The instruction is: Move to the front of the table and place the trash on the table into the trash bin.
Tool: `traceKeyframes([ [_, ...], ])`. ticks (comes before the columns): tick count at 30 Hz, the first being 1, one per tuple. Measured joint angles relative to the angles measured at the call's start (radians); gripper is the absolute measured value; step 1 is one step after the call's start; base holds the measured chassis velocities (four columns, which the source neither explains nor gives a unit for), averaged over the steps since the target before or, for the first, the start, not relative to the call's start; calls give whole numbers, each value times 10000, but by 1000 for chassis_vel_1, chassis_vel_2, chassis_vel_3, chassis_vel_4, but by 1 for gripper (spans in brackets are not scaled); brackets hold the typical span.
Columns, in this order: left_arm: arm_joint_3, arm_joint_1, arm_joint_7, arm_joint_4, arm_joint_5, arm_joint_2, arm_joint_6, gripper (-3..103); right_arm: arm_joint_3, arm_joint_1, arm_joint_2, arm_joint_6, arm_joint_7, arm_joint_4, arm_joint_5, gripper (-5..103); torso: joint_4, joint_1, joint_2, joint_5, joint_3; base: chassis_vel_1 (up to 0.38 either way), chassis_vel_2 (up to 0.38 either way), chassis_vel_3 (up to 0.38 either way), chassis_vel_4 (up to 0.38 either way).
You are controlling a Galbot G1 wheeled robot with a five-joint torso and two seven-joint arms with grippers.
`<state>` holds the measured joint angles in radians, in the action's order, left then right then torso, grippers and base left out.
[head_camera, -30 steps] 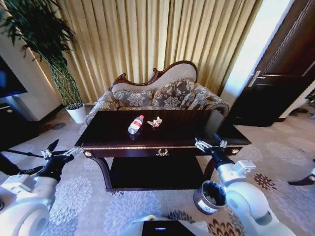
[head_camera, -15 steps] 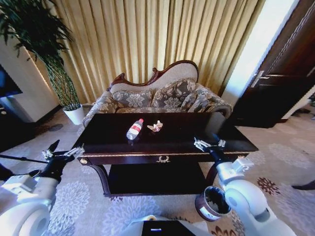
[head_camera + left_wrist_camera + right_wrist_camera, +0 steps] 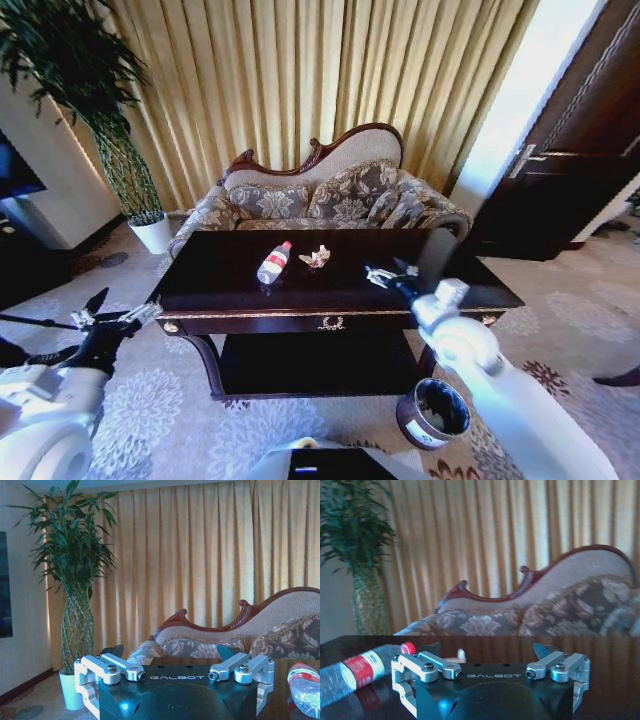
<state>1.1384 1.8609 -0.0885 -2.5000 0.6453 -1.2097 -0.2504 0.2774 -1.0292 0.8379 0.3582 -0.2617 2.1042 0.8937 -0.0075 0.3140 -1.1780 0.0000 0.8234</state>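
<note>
With its fingers spread, the right gripper (image 3: 392, 274) hovers over the table (image 3: 240, 300) near the plastic bottle (image 3: 274, 262), which lies on its side and may roll away if nudged.

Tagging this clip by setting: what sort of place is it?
Probably a hotel suite or formal sitting room: a carved patterned sofa, full gold curtains, and a glossy dark table on floral carpet.

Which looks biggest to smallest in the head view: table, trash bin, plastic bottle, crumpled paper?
1. table
2. trash bin, though it sits nearer the camera
3. plastic bottle
4. crumpled paper, close to the bottle in size
</note>
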Motion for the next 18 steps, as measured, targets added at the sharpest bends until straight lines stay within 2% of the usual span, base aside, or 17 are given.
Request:
traceKeyframes([
  [1,0,0,0,0,0,0,0,100,0,0,0,0,0,0,0,100,0,0,0,0,0,0,0,0,0],
  [5,0,10,0,0,-136,-71,62,100,-1837,1861,44,225,-206,-917,105,100,1,3,0,-2,1,0,0,0,0],
  [6,0,10,0,0,-136,-71,62,100,-1837,1861,44,225,-206,-917,105,100,1,3,0,-2,1,0,0,0,0],
  [10,70,-23,-12,0,-140,-140,55,100,-3351,3314,395,740,-600,-1873,259,100,-1,2,0,-1,1,0,0,0,0],
  [12,81,-21,-13,0,-139,-147,52,100,-3508,3472,454,810,-699,-1975,282,100,-1,3,1,-1,1,0,0,0,0],
  [14,150,-7,-13,0,-131,-171,47,100,-4036,4131,744,1213,-1373,-2358,471,100,0,3,1,-1,1,0,0,0,0],
  [15,150,-7,-13,0,-131,-171,47,100,-4036,4131,744,1213,-1373,-2358,471,100,0,3,1,-1,1,0,0,0,0],
  [18,196,-8,-14,0,-113,-199,46,100,-4369,4688,1061,1839,-2267,-2633,874,100,0,3,1,-2,1,0,0,0,0],
])
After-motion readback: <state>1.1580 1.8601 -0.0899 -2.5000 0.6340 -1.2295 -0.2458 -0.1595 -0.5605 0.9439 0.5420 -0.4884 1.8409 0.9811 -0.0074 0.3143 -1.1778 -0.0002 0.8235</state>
